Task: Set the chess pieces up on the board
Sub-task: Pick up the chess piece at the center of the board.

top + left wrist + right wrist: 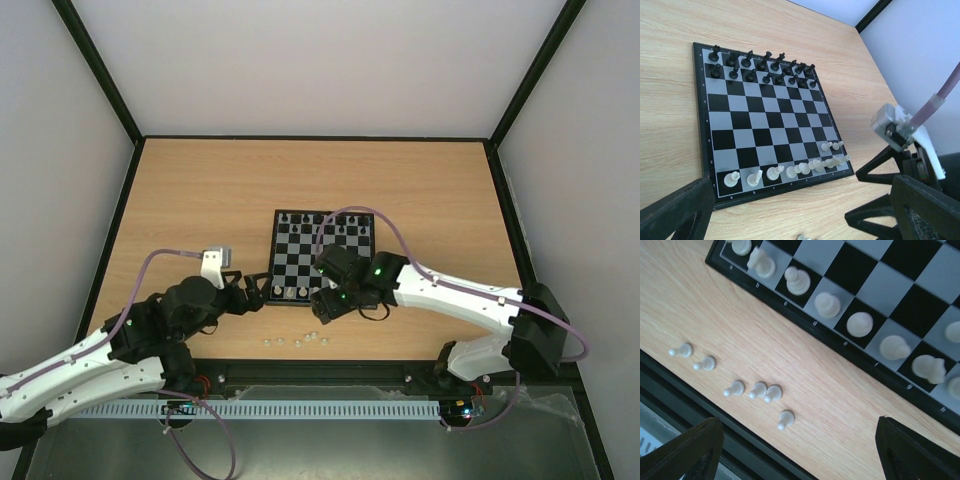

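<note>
Wooden table (200, 190): board (765, 115) centre, white back rank (775, 172) set; six loose pawns (758, 389) on table just near of board. Right tool (800, 460) released, empty, above pawns; left tool (790, 220) released, empty. Centre jaws over outermost pawn; avoid neighbours.

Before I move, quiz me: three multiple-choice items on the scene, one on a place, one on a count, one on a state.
1. Where do the loose white pawns lie?
A on the table in front of the board
B mid-board
C at the board's far edge

2. How many are loose?
A four
B six
C nine

3. The right hand is:
A shut on a pawn
B shut on the board's edge
C open, empty

Answers:
1 A, they lie on bare wood outside the border.
2 B, six show in the right wrist view.
3 C, its fingers stand wide apart, gripping nothing.
</note>
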Tool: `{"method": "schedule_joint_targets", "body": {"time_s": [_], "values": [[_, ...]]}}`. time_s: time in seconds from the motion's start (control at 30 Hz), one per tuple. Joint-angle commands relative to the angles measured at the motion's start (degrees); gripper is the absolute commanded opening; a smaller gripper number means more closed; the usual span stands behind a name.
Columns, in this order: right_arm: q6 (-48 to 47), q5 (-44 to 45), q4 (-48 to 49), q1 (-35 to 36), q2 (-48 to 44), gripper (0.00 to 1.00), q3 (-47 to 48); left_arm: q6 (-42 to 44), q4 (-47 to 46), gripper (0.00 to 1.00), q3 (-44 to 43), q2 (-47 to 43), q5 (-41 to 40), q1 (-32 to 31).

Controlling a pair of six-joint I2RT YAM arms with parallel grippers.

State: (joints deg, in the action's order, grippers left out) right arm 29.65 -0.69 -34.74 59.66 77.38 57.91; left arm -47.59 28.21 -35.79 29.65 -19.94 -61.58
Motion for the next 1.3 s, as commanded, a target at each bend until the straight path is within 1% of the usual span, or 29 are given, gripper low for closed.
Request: {"method": "schedule_joint_targets", "body": {"time_s": [0.0,0.03,0.1,0.2,0.3,0.4,0.47,0.53,0.6,0.93,1.13,1.27], "values": [[2.9,3.7,-2.1,4.1,2.1,0.78,-1.1,-1.2,1.5,0.99,0.6,-1.8,-0.9,0.2],[3.3,3.7,-2.1,5.0,2.6,0.72,-1.4,-1.2,1.4,0.99,0.7,-2.1,-0.8,0.2],[4.2,3.6,-1.9,6.2,3.5,0.64,-2.2,-1.1,1.4,0.99,0.9,-2.3,-0.7,0.2],[5.2,4.0,-1.8,8.2,5.6,0.59,-3.3,-1.0,1.5,0.99,0.9,-2.0,-0.6,0.2],[5.8,4.2,-1.5,10.2,8.0,0.57,-4.0,-1.0,0.9,0.99,1.3,-1.5,-0.5,0.2],[6.2,4.2,-0.7,11.7,10.1,0.51,-3.9,-1.0,0.6,0.99,1.3,-0.6,-0.1,0.1],[6.3,3.6,0.0,12.3,11.0,0.44,-4.0,-1.2,0.4,0.99,1.5,0.1,0.4,0.2],[6.4,3.6,0.3,12.9,11.6,0.43,-4.1,-1.2,-0.1,0.99,1.9,0.4,1.0,0.2],[6.4,3.2,0.8,13.2,12.0,0.38,-4.4,-1.3,-0.6,0.99,2.2,0.8,1.4,0.2],[6.4,3.4,2.8,13.9,13.9,0.33,-5.3,-1.8,-1.0,0.99,2.8,-0.6,1.2,0.2],[6.3,5.2,2.7,13.9,16.8,0.3,-3.6,-1.9,0.2,0.99,2.5,-2.1,1.0,0.2],[5.8,5.6,2.6,13.9,18.8,0.25,-2.0,-1.9,1.0,0.99,2.4,-2.9,0.8,0.2]]}}
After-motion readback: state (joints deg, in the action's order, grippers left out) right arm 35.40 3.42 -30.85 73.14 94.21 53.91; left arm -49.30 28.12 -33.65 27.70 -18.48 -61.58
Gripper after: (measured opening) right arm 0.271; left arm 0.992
